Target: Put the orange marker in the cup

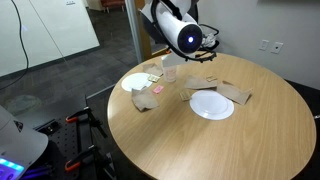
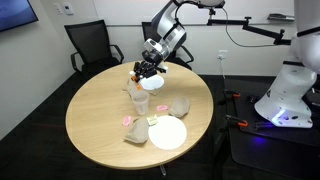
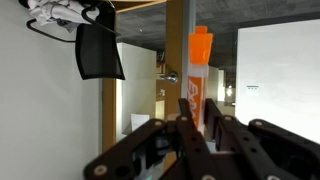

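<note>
While the dark tool [image 3: 196, 128] clamps it, the slim orange marker [image 3: 199, 65] juts out.

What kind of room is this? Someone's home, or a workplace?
Most likely a workplace, probably an office meeting room or lab: a large round wooden table, a black office chair pulled up beside it, and plain walls with wall sockets.

A round wooden table [image 1: 200, 145] filled the lower centre in both exterior views, on dark carpet [image 2: 30, 110]. A black office chair [image 2: 88, 42] stood at upper left (close behind the table), before a white wall [image 2: 110, 12].
</note>
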Robot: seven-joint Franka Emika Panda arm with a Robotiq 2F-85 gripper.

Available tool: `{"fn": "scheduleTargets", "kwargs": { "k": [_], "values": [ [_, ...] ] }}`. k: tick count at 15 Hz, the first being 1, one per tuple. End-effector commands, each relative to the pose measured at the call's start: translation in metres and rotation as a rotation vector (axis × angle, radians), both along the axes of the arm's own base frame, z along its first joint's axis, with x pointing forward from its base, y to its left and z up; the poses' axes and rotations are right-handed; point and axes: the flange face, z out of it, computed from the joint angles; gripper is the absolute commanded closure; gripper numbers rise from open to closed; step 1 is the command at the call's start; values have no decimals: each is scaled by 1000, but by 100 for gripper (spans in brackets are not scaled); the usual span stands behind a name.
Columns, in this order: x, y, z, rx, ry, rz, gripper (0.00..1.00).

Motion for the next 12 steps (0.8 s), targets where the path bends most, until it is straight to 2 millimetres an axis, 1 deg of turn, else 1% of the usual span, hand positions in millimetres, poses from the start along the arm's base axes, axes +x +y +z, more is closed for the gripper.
{"fn": "scheduleTargets", "kwargs": {
  "k": [1,12],
  "values": [
    [-3,-2,-12,39,-8,-3,95],
    [-11,-4,-58,78,58,-28,95]
  ]
}}
